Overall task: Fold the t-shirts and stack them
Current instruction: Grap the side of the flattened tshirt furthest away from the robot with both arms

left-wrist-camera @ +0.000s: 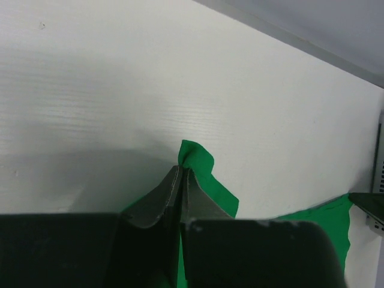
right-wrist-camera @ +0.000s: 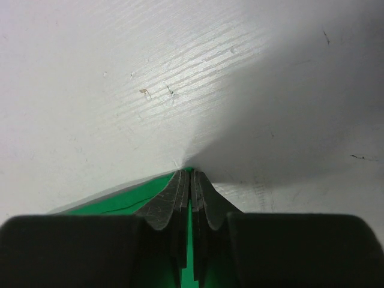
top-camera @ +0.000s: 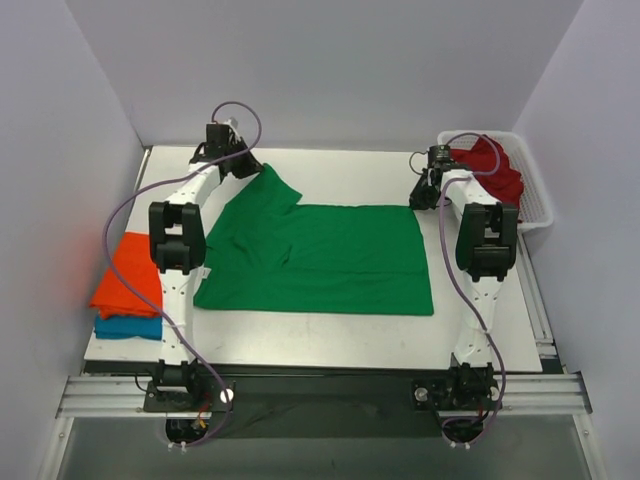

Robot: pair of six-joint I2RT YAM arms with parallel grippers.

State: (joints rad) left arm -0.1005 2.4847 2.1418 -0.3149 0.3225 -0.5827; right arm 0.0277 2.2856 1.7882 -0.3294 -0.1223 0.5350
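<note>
Two arms pinch the far edge of a bright green short-sleeved cloth t-shirt [top-camera: 320, 260] spread flat across the middle of a white table [top-camera: 330, 342].

At the table's left edge, a folded orange cloth t-shirt [top-camera: 128, 270] lies on top of a folded blue cloth t-shirt [top-camera: 128, 327], both well apart from the green one. The left gripper [left-wrist-camera: 182, 170] is at the green shirt's far left corner, its jaws closed tight on a small peak of green cloth. The right gripper [right-wrist-camera: 190, 174] is at the far right corner, its jaws pressed together on the cloth's tip. Further right, a crumpled dark red cloth t-shirt [top-camera: 497, 168] lies in a white plastic mesh basket [top-camera: 537, 207] at the table's far right corner.
</note>
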